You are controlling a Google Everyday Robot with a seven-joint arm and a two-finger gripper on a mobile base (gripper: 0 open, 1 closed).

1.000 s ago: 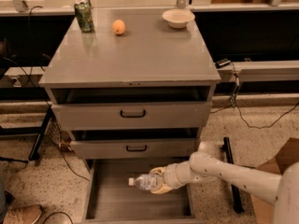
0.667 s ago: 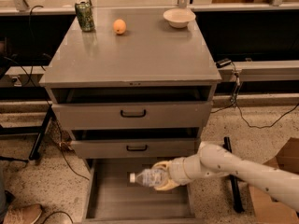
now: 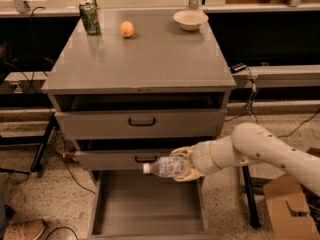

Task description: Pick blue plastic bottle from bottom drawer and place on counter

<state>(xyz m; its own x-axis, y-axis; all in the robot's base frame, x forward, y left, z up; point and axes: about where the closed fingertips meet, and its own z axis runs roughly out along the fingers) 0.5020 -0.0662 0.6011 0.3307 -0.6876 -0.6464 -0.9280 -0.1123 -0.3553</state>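
The hand [image 3: 182, 165], lower centre of the frame, is closed around the bottle [image 3: 161, 167] — held lying flat, white cap pointing left, in front of the middle drawer [image 3: 105, 160] and above the open bottom drawer [image 3: 150, 204]. Up on the desk [image 3: 145, 59]: a green can [image 3: 90, 18] at upper left, an orange [image 3: 127, 29], then a bowl [image 3: 190, 20].

The arm [image 3: 265, 146] I was driving looked smooth and cream-white, a thick rounded tube widening at its joint; a thin dark seam ringed it near the wrist; the gripper [image 3: 181, 165], just below centre of the frame, ended in pale tan, curved fingers [image 3: 182, 151] of a duller shade.
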